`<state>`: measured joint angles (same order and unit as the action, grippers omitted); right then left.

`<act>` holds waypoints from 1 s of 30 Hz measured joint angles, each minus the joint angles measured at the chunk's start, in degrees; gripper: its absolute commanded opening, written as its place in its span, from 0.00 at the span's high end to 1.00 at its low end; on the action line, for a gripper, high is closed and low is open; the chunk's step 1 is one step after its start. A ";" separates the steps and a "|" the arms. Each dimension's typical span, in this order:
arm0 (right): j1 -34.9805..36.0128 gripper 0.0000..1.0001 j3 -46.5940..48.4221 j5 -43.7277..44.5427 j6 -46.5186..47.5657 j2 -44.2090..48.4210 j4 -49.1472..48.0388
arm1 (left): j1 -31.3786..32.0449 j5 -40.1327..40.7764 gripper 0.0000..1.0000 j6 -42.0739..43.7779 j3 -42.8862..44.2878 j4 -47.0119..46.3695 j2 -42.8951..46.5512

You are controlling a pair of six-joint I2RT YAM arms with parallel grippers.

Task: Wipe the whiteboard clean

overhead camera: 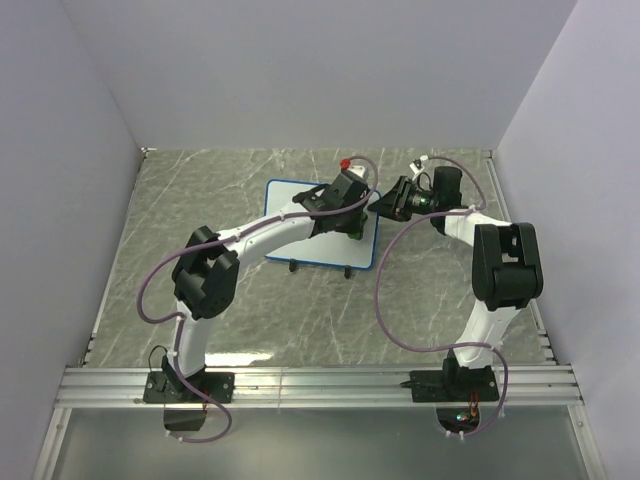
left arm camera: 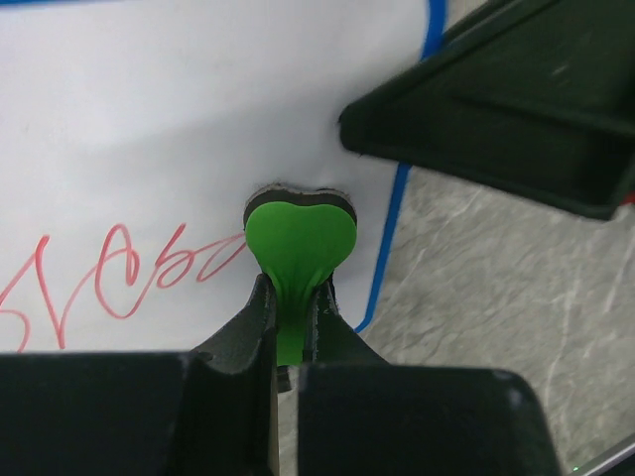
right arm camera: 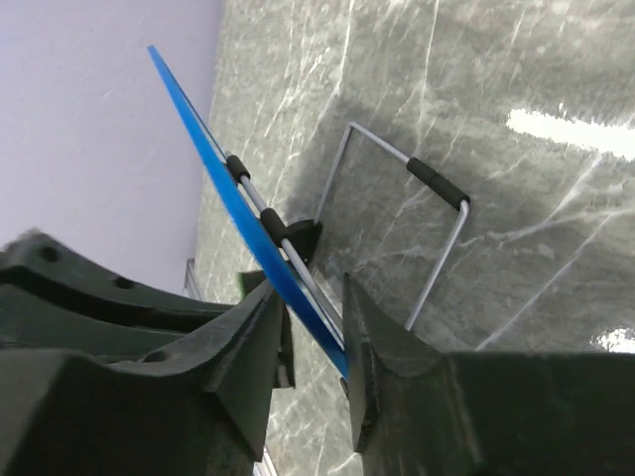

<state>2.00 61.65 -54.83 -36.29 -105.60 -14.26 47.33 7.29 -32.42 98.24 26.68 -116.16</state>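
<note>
The whiteboard (overhead camera: 325, 250) is a white panel in a blue frame, propped up on a wire stand (right arm camera: 437, 238) mid-table. Red scribbles (left arm camera: 119, 273) cross its lower left in the left wrist view. My left gripper (left arm camera: 293, 288) is shut on the stem of a green eraser (left arm camera: 301, 238), whose pad lies against the white surface (left arm camera: 179, 129) near the board's right edge. My right gripper (right arm camera: 308, 297) has a finger on each side of that blue edge (right arm camera: 233, 198), still closing on it. From above, the two grippers (overhead camera: 360, 212) (overhead camera: 380, 207) meet at the board's right side.
The table is grey marble (overhead camera: 200, 200), walled in on three sides by pale panels (overhead camera: 60, 200). A small red thing (overhead camera: 346, 161) sits just behind the left wrist. Purple cables (overhead camera: 385, 290) loop off both arms. A metal rail (overhead camera: 320, 380) runs along the near edge.
</note>
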 measured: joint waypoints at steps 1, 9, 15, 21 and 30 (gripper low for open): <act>0.04 0.64 -0.24 -0.02 -0.17 0.00 -0.22 | 0.00 -0.09 1.00 -0.02 0.17 -0.37 0.00; 1.22 1.00 -0.28 -1.86 0.90 -0.22 -2.75 | 0.17 0.33 1.00 -1.81 -1.09 -5.88 0.33; 1.22 1.00 -0.28 -1.75 3.87 -0.72 -2.84 | 0.79 3.67 1.00 -5.88 -7.63 -14.08 1.53; 1.64 1.00 -0.26 -1.68 6.27 -0.72 -1.53 | 1.40 7.02 1.00 -8.90 -11.82 -18.49 2.84; 2.25 1.00 0.39 -0.63 8.83 -0.72 1.05 | -3.34 7.04 1.00 -10.64 -22.45 -23.76 7.58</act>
<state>4.25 62.04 -55.46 -27.46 -106.32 -13.21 43.99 14.33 -43.07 75.79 2.92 -108.57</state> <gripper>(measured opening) 0.104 0.075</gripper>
